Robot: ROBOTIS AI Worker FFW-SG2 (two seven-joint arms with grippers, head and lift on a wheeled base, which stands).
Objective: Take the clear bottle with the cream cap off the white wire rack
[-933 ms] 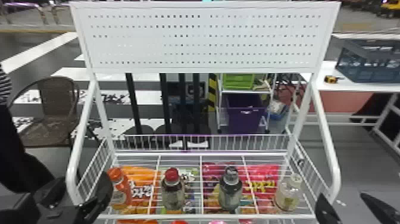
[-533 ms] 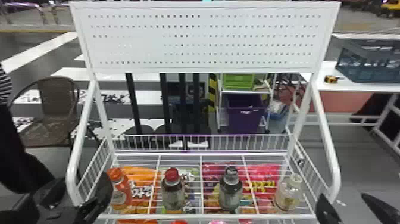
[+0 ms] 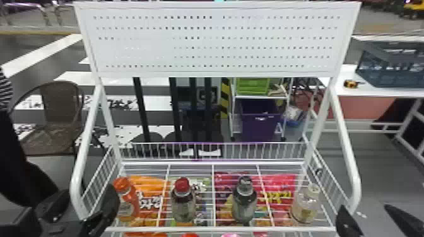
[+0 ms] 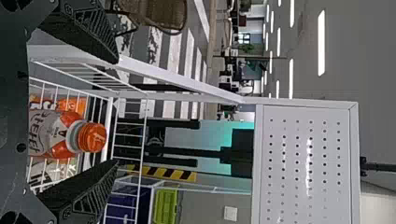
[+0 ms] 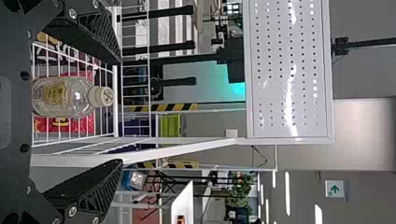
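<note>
The clear bottle with the cream cap (image 3: 306,205) stands upright at the right end of the white wire rack (image 3: 220,229). My right gripper (image 3: 367,222) is at the lower right of the head view, open, just right of the rack's side. In the right wrist view the clear bottle (image 5: 65,97) lies beyond the open right gripper (image 5: 120,112), nearer its upper finger and untouched. My left gripper (image 3: 101,211) is by the rack's left side. The left wrist view has that left gripper (image 4: 116,112) open, with the orange-capped bottle (image 4: 65,135) in view between its fingers.
On the rack also stand an orange bottle (image 3: 126,198), a red-capped bottle (image 3: 183,201) and a dark-capped bottle (image 3: 244,200). Snack bags (image 3: 151,201) show beneath the wires. White side rails (image 3: 345,151) rise at both ends, below a perforated panel (image 3: 214,41).
</note>
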